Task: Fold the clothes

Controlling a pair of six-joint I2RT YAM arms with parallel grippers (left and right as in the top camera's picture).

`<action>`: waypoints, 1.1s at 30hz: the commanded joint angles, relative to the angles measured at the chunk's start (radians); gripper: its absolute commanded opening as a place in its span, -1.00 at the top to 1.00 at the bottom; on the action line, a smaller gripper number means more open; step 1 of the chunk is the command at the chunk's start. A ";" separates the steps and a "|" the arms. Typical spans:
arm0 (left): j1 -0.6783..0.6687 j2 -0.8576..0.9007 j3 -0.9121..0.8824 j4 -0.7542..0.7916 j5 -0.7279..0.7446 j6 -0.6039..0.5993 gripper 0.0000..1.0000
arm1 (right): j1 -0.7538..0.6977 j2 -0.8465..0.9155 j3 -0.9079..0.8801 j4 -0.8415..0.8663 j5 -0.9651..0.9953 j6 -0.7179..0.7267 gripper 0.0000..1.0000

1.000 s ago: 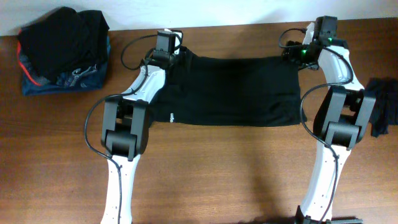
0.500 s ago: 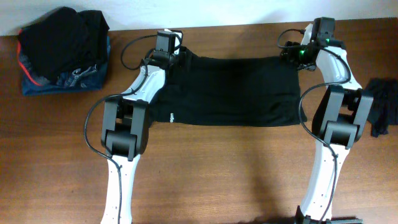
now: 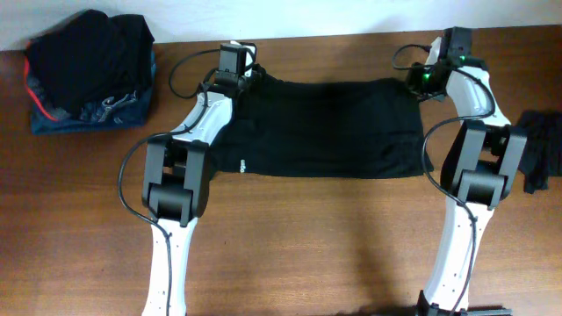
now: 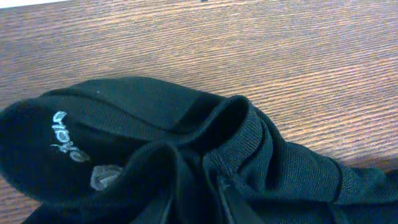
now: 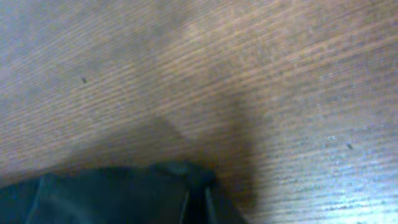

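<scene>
1. Nearest: bases of left arm (image 3: pixel 176 175) and right arm (image 3: pixel 479 167) at front of table (image 3: pixel 307 254). Wide band of bare wood btwn them, reaching up to shirt's near hem.
2. Mid-table: black T-shirt (image 3: pixel 325 132) spread flat btwn the two arms, near hem roughly straight left to right. Small white logo (image 3: pixel 242 164) by near-left corner, just beside left arm.
3. Side edges: left edge partly hidden under left arm's forearm. Right edge close to right arm's elbow, thin strip of wood showing btwn.
4. Far-left corner: left gripper (image 4: pixel 194 186) pinched tight on a bunch of cloth. Folds humped up off the wood, ribbed seam and pale printed word (image 4: pixel 62 134) visible in wrist view.
5. Far-right corner: right gripper (image 5: pixel 198 196) w/ fingers nearly together and a peak of cloth at the tips. Wrist view blurred, but reads as closed on that corner.
6. Beyond far edge: narrow strip of wood, then pale wall (image 3: pixel 290 13).
7. Farthest, off to the sides: heap of dark clothes (image 3: pixel 88 70) at far-left, well apart from shirt. Another dark garment (image 3: pixel 540 149) at right table edge, just beside right arm, apart from shirt.
</scene>
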 commanded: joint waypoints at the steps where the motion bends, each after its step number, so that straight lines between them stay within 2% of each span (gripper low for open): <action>1: 0.001 0.029 0.018 0.014 -0.010 0.001 0.64 | -0.027 0.018 0.014 -0.003 0.007 -0.006 0.82; 3: 0.001 0.029 0.023 0.024 -0.010 0.001 0.65 | -0.045 0.014 0.014 -0.005 0.006 -0.006 0.92; 14: 0.001 0.028 0.085 0.016 -0.009 0.001 0.77 | -0.058 0.011 0.016 0.012 0.005 -0.006 0.92; 17: 0.001 0.028 0.120 -0.010 -0.009 0.001 0.86 | -0.058 0.004 0.016 0.024 -0.021 -0.006 0.93; 22: 0.001 0.028 0.176 -0.082 -0.010 0.002 0.85 | -0.058 -0.004 0.016 0.040 -0.100 -0.006 0.92; 23: 0.001 0.028 0.185 -0.091 -0.010 0.002 0.75 | -0.058 -0.004 0.016 0.041 -0.108 -0.006 0.92; 24: 0.001 0.028 0.187 -0.091 -0.010 0.002 0.55 | -0.058 -0.004 0.016 0.042 -0.114 -0.006 0.92; 25: 0.001 0.028 0.189 -0.090 -0.010 0.002 0.13 | -0.058 -0.004 0.016 0.042 -0.114 -0.006 0.92; 26: 0.001 0.028 0.190 -0.089 -0.010 0.002 -0.20 | -0.058 -0.004 0.016 0.040 -0.114 -0.006 0.93; 27: 0.001 0.028 0.190 -0.089 -0.010 0.002 -0.36 | -0.058 -0.004 0.015 0.039 -0.114 -0.006 0.92; 28: 0.001 0.028 0.190 -0.090 -0.010 0.002 -0.45 | -0.058 -0.004 0.015 0.039 -0.114 -0.006 0.92; 33: 0.002 0.028 0.190 -0.088 -0.010 0.003 -0.48 | -0.058 -0.004 0.015 0.038 -0.114 -0.006 0.92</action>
